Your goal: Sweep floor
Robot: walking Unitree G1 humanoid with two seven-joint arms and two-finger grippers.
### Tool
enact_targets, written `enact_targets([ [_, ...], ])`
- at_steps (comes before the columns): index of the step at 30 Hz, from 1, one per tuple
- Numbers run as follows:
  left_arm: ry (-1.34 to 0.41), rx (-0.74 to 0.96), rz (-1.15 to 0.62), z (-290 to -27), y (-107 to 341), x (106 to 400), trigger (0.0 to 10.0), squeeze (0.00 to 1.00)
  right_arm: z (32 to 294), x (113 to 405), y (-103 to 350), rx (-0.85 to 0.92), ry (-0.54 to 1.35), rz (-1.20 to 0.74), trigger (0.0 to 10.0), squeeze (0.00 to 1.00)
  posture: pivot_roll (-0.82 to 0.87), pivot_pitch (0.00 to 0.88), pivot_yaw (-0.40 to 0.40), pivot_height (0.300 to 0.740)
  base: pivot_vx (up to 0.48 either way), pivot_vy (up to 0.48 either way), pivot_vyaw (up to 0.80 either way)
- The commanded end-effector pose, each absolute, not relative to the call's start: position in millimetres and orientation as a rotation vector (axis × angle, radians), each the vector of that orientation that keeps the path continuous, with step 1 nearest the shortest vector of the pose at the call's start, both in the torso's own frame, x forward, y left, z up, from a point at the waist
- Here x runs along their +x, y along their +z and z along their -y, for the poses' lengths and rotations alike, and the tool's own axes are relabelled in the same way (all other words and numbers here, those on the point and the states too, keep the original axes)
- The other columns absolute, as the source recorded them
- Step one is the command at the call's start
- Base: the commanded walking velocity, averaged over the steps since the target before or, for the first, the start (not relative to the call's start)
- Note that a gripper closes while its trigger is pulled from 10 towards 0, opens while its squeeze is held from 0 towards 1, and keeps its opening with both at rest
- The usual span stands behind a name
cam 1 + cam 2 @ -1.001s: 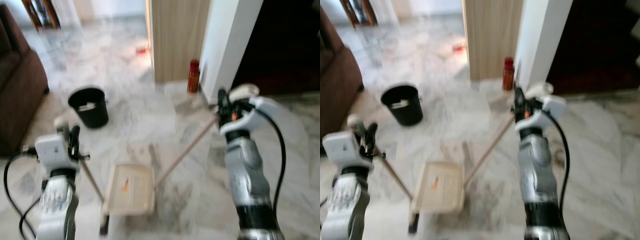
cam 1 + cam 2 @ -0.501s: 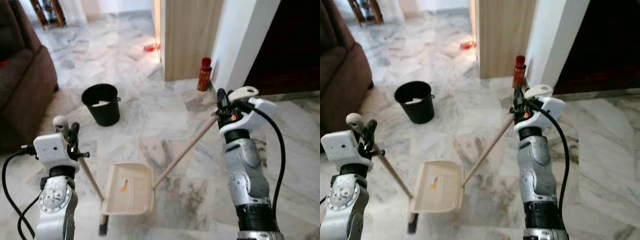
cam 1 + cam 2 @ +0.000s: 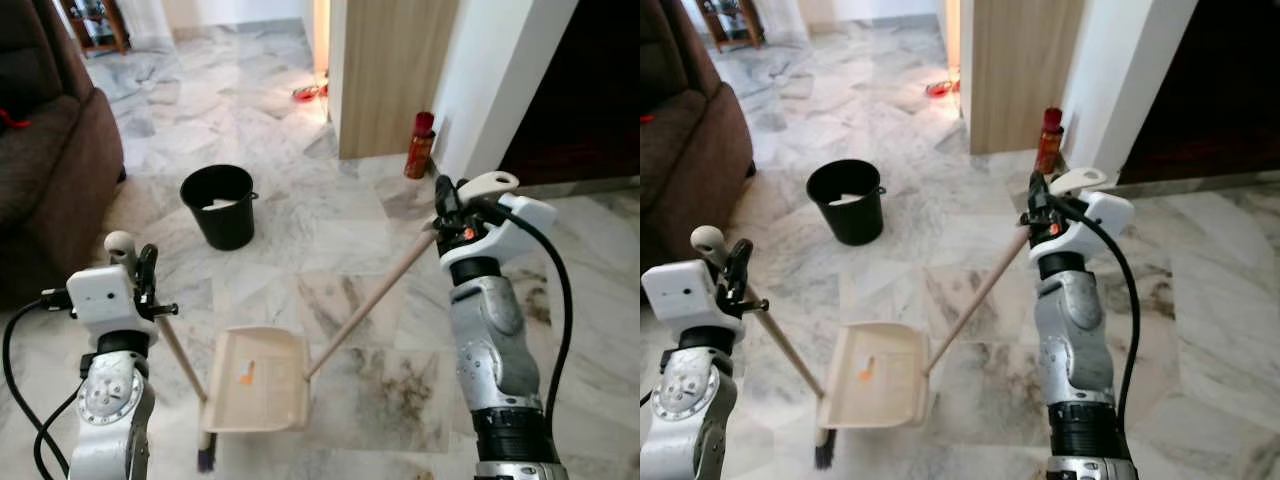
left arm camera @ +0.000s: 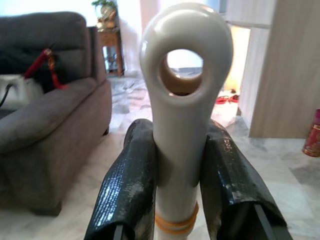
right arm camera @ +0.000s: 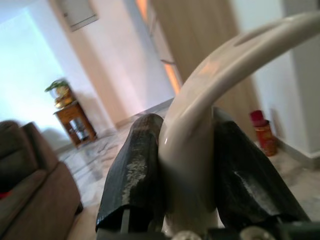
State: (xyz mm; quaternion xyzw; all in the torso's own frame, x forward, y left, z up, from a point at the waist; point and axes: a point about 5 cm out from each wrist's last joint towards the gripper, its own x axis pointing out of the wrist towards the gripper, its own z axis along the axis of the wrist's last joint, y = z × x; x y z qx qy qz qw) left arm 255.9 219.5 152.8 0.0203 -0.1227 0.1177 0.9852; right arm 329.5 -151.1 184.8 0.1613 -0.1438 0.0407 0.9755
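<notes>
the left gripper (image 4: 177, 165) is clenched on the broom handle (image 3: 180, 358), the right gripper (image 5: 187, 165) on the dustpan handle (image 3: 370, 305). the dustpan (image 3: 258, 382) hangs just above the marble floor (image 3: 330, 230) holding an orange scrap (image 3: 246, 376); emptying it into the black bucket (image 3: 221, 206) seems left.

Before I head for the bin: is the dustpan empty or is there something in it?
Not empty. The dustpan hangs just above the marble floor with a small orange scrap in its tray; what the scrap is cannot be told.
</notes>
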Motion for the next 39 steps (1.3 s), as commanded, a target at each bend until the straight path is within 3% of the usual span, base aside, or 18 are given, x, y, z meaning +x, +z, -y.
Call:
enact_targets([
  [1, 0.241, 0.054, 0.297, -220.7, 162.8, 255.1, 10.0, 0.0, 145.6, 328.8, 200.6, 0.357, 0.11, 0.358, 10.0, 0.0, 0.03, 0.091, 0.031, 0.74, 0.0, 0.0, 0.0],
  [12, 0.257, 0.065, 0.287, -221.9, 162.7, 255.6, 10.0, 0.0, 144.9, 328.2, 202.8, 0.356, 0.12, 0.37, 10.0, 0.0, 0.03, 0.091, 0.031, 0.74, 0.0, 0.0, 0.0],
  [20, 0.259, 0.07, 0.284, -221.7, 162.2, 255.7, 10.0, 0.0, 144.0, 327.8, 202.8, 0.343, 0.126, 0.374, 10.0, 0.0, 0.03, 0.09, 0.032, 0.74, 0.272, 0.0, 0.4],
  [39, 0.247, 0.081, 0.283, -220.7, 162.1, 256.1, 10.0, 0.0, 140.9, 328.1, 199.6, 0.335, 0.147, 0.354, 10.0, 0.0, 0.04, 0.09, 0.033, 0.74, 0.312, 0.0, 0.0],
])
